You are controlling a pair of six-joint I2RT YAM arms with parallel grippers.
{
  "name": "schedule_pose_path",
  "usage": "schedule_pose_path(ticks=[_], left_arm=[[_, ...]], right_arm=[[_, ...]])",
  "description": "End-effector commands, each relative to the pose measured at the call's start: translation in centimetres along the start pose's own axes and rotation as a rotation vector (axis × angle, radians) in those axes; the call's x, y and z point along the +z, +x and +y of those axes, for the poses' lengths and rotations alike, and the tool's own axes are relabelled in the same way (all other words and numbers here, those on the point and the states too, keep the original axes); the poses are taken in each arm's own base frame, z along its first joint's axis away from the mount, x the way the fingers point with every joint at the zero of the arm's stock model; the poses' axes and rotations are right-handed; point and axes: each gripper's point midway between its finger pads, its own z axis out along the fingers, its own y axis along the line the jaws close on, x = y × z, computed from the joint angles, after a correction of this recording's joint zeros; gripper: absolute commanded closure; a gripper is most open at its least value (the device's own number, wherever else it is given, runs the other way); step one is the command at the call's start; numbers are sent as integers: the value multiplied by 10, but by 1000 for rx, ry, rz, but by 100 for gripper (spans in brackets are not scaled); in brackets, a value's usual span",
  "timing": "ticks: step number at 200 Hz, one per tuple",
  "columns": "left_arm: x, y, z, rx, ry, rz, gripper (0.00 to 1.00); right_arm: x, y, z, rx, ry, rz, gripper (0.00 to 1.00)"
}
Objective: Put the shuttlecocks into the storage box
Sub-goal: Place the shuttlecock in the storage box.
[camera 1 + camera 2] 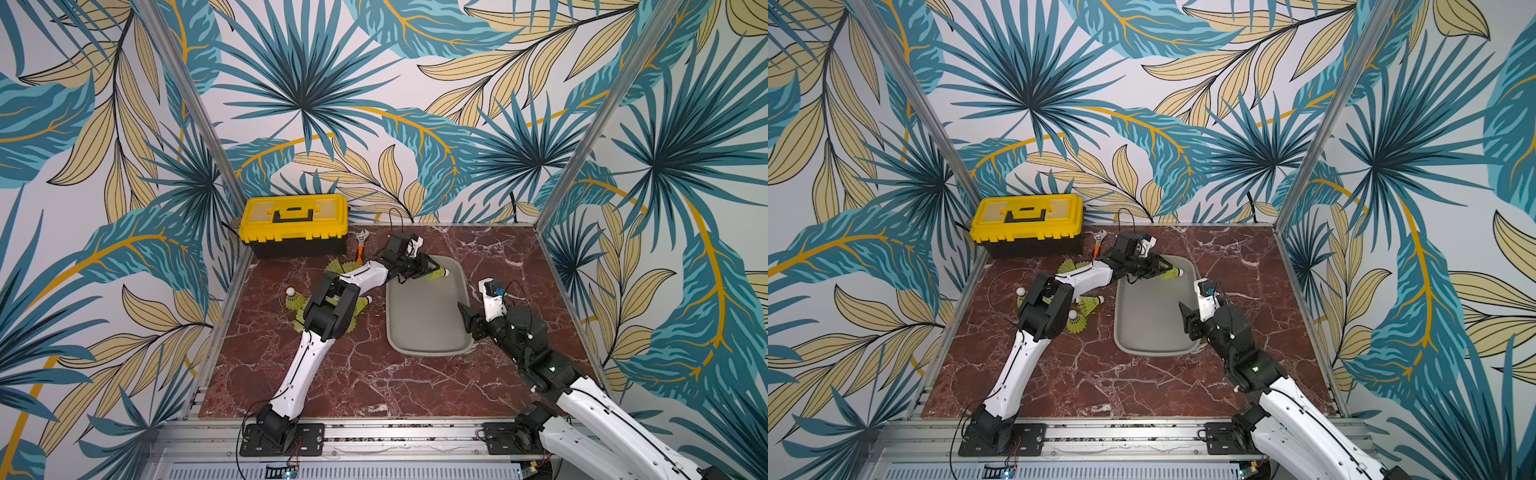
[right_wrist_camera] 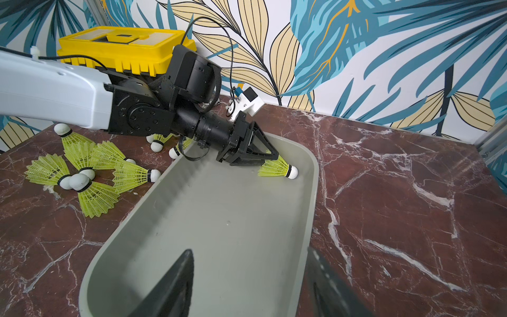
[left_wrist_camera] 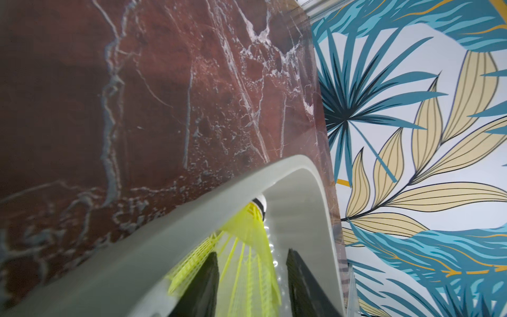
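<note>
A neon yellow-green shuttlecock (image 1: 439,273) (image 2: 277,168) lies inside the far end of the grey storage box (image 1: 424,320) (image 2: 219,233), white tip toward the right rim. My left gripper (image 1: 430,272) (image 3: 252,252) reaches in over it. Its jaws stand apart around the skirt (image 3: 247,263), with a gap at one finger. Several more shuttlecocks (image 1: 294,302) (image 2: 82,170) lie in a heap on the table left of the box, partly hidden under the left arm. My right gripper (image 1: 468,319) (image 2: 251,274) hangs open over the box's near right rim with nothing between its fingers.
A yellow-lidded black toolbox (image 1: 295,224) stands at the back left corner. An orange-handled wrench (image 1: 360,245) lies beside it. Patterned walls enclose the red marble table (image 1: 415,386) on three sides.
</note>
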Motion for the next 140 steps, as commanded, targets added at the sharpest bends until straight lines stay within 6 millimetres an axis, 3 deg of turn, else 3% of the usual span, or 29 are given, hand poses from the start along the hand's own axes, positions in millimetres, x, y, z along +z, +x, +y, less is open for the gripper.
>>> schedule_pose_path(ticks=[1,34,38,103,140], left_arm=[[-21,-22,-36,78,-14,-52,55],[-32,-21,-36,94,-59,-60,53],[-41,-26,-50,112,-48,-79,53],[-68,-26,-80,160,-31,-90,50],[-107,-31,-81,223,-155,-161,50]], right_arm=[[-1,11,-1,2,7,25,35],[0,12,-2,3,9,26,35],[0,13,-2,3,8,27,35],[0,15,-3,2,13,33,35],[-3,13,-7,10,38,28,35]])
